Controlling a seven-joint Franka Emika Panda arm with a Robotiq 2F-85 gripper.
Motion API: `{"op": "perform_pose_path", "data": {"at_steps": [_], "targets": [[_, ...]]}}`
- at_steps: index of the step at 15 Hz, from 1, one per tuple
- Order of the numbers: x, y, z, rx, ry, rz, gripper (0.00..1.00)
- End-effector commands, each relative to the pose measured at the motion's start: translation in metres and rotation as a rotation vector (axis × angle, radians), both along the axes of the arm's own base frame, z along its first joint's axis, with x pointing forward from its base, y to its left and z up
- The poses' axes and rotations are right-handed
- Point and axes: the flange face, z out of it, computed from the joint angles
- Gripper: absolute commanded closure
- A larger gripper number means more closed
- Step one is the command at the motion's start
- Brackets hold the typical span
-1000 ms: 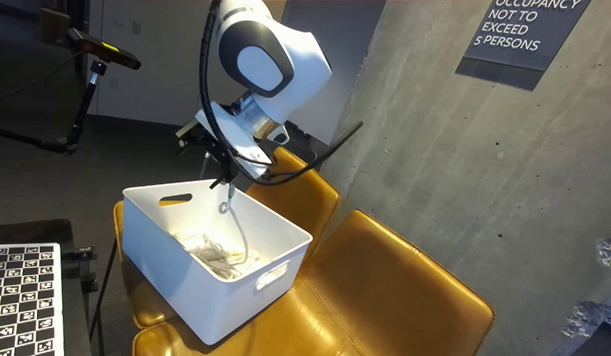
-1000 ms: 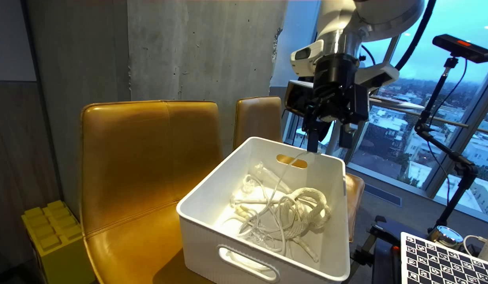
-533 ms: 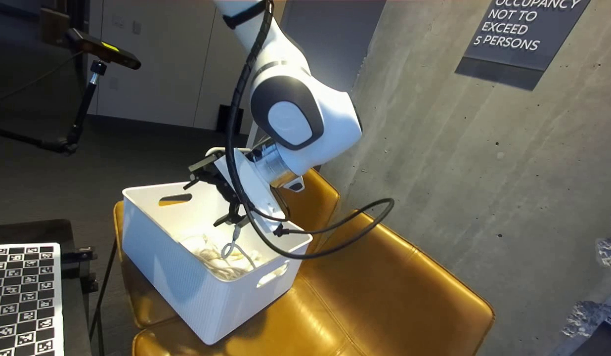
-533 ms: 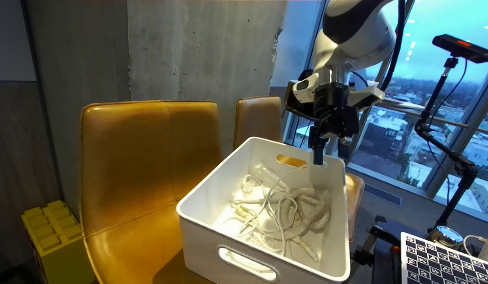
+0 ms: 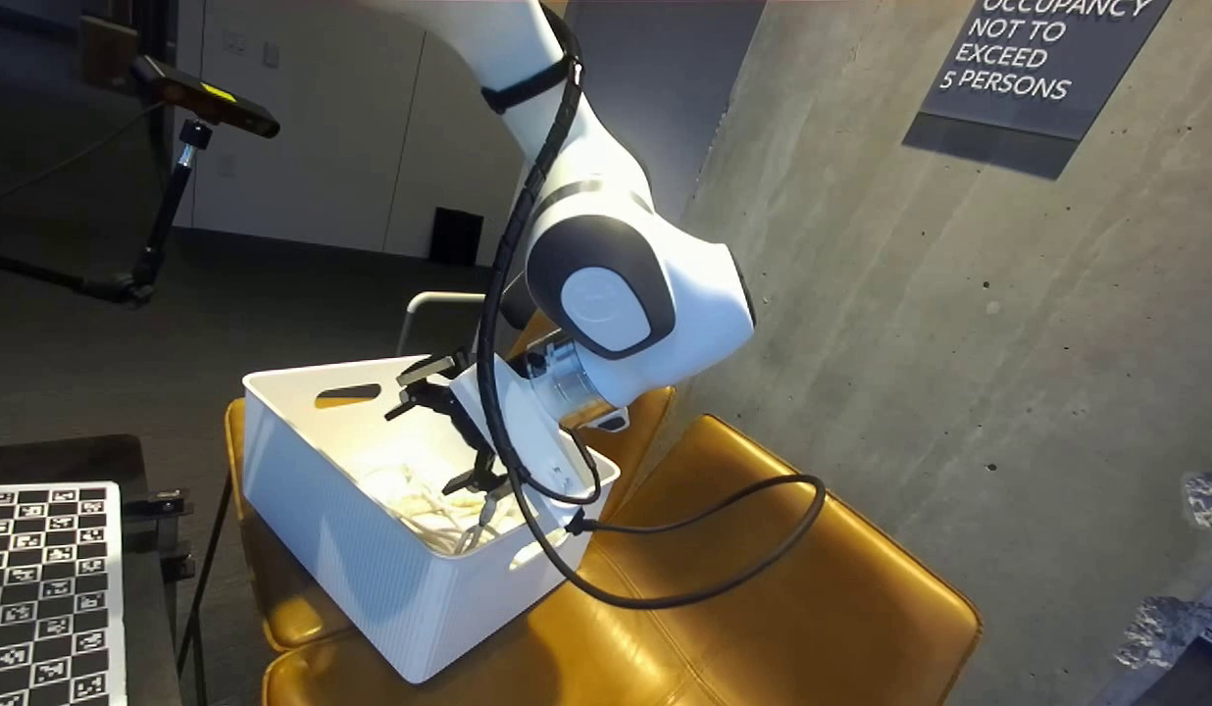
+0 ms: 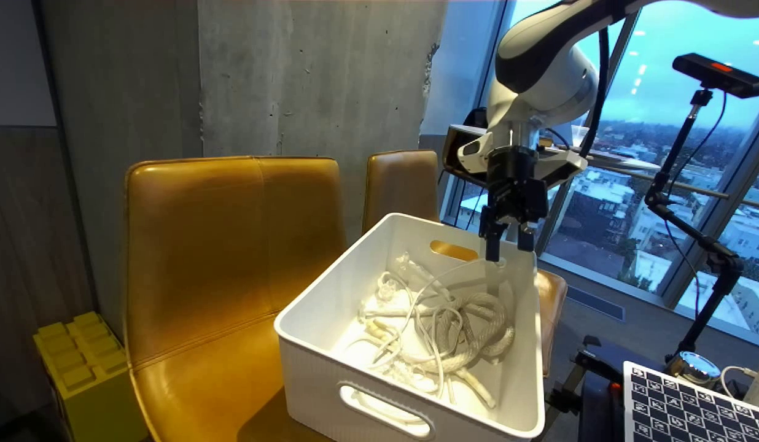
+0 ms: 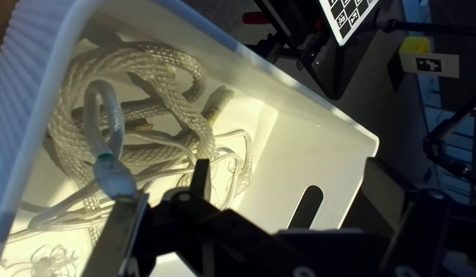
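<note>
My gripper [image 7: 294,181] is open, with nothing between its fingers. It also shows in both exterior views [image 5: 422,451] [image 6: 509,253], at one end of a white bin [image 5: 351,569], over its inside. A thin pale cord's wrapped bluish end [image 7: 114,179], with a loop above it, sits at the tip of a flat strip [image 7: 116,234] outside one finger. How it is held there I cannot tell. The bin, also in an exterior view [image 6: 330,374], holds a coiled thick white rope [image 6: 484,313], thin cords and clear scraps.
The bin stands on tan leather chairs [image 5: 763,569] beside a concrete wall [image 5: 939,343]. A patterned marker board [image 6: 692,405] lies on a dark stand. A camera on an arm [image 6: 717,73] stands near the window. A yellow block [image 6: 88,374] is on the floor.
The arm has come down, bringing the gripper from above the bin's rim to lower over its inside. The hanging cord end has gone down with it. The gripper has stayed open.
</note>
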Motion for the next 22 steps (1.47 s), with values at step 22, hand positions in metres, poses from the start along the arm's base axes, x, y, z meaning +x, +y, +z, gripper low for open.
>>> {"op": "perform_pose_path", "data": {"at_steps": [22], "targets": [[-0.069,0.000,-0.005,0.008,-0.169,0.224,0.00]]}}
